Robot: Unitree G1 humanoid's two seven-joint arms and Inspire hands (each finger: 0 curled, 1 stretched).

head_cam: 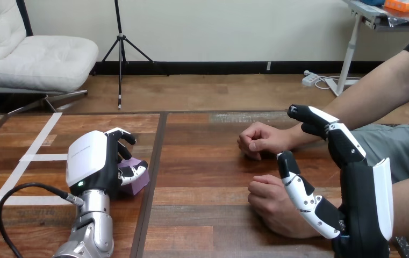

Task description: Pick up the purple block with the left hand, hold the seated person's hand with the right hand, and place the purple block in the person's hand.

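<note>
- The purple block [137, 183] sits on the wooden counter [207, 161], partly hidden, with its lower right corner and side face showing.
- The left hand [92, 158] is clamped on the purple block. Its thumb lies across the block's top and its fingers [121, 138] curl round the block's far side, white back shell turned upward.
- The left forearm [92, 226] runs from that hand down to the view's bottom edge, below and left of the block.
- A dark seam [156, 150] between the counter's boards passes just right of the block.
- White tape lines [38, 141] cross the counter well left of the block, beyond the left hand.
- The person's upper hand [258, 140] rests on the counter well to the right of the block and a little farther back, curled into a loose fist.
- The person's lower hand [269, 201] lies on the counter to the right of the block and slightly nearer the view's bottom, also curled.
- The right hand [366, 193] stands farthest right of the block, with its fingers and thumb spread apart and bent. The thumb [301, 191] reaches across the person's lower hand, though I cannot tell whether they touch. The fingers [312, 115] stretch across the forearm of the person's upper hand. Nothing is gripped.
</note>
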